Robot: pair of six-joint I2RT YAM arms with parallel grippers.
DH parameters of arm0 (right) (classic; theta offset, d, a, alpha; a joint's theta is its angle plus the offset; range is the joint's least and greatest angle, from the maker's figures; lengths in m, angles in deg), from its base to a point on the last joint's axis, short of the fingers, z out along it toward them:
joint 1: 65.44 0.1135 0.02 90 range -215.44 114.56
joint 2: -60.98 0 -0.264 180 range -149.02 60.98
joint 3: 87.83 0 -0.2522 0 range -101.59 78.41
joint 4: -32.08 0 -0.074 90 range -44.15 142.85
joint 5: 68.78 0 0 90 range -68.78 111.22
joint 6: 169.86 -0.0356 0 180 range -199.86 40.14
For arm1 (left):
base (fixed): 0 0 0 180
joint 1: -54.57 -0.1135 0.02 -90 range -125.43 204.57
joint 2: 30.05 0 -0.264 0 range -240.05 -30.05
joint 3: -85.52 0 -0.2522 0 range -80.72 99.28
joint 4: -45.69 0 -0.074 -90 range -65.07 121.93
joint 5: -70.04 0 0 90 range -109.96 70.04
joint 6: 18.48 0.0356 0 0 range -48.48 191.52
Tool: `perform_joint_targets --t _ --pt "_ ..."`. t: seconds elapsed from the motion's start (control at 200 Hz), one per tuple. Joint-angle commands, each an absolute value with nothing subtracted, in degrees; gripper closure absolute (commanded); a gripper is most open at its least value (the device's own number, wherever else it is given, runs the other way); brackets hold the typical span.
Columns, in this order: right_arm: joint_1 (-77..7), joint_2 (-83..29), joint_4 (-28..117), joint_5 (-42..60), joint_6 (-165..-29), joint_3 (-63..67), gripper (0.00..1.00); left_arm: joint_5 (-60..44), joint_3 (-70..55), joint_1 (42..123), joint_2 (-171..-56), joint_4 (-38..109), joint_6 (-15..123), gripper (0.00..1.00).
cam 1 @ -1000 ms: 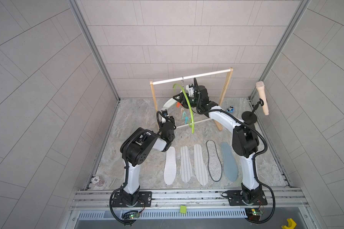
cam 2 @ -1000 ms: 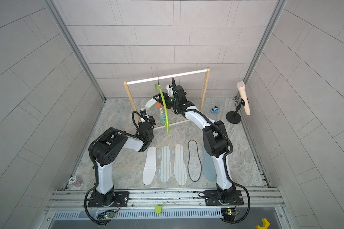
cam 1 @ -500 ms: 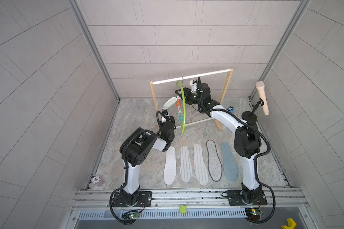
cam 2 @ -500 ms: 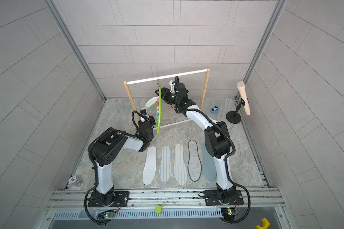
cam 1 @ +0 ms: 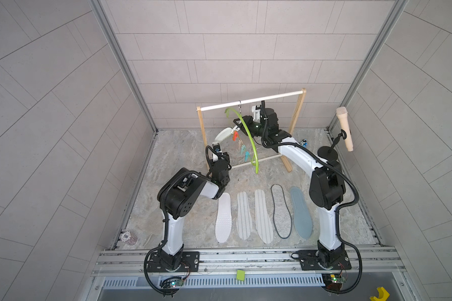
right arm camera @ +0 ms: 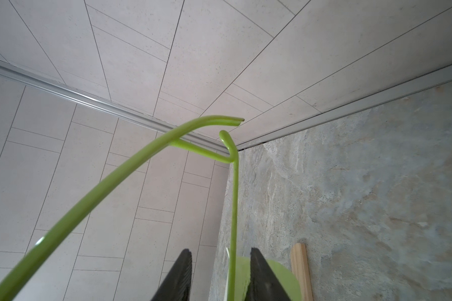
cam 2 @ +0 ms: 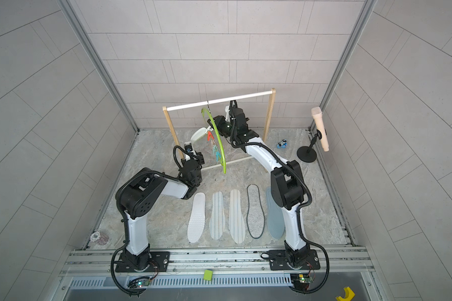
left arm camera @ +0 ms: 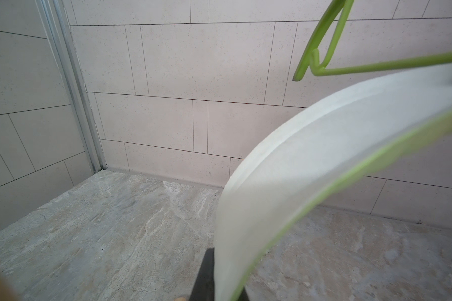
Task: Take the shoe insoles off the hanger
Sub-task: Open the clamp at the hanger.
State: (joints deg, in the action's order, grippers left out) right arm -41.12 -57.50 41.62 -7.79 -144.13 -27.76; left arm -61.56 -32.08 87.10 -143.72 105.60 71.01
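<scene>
Pinching floppy, light mint insole (left arm camera: 311, 161), lower frame: left gripper (left arm camera: 221, 289) clamped; right gripper (right arm camera: 221, 260) parted astride hanger (right arm camera: 131, 166), seemingly clear.

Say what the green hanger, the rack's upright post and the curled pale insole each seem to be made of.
The green hanger looks like plastic: smooth, glossy, a light glint on its arm. The rack's upright post looks like bare wood, tan and matt. The pale insole is probably soft foam: matt, bending in a curve without creasing.
</scene>
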Motion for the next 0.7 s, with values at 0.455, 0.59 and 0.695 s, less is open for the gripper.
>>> perform_joint_targets --t 0.455,0.59,0.695 --pt "-41.1 -54.3 41.1 -7.2 -147.9 -28.8 0.74 -61.5 -31.9 87.1 -142.4 106.2 70.0 1.00" --pt "-41.1 -54.6 41.4 -7.1 -147.9 -29.3 0.74 -62.5 -32.3 87.1 -142.5 106.3 69.1 1.00" --pt "-41.1 -54.5 41.7 -7.1 -147.5 -29.6 0.75 -63.6 -33.2 87.1 -142.5 106.7 67.9 1.00"
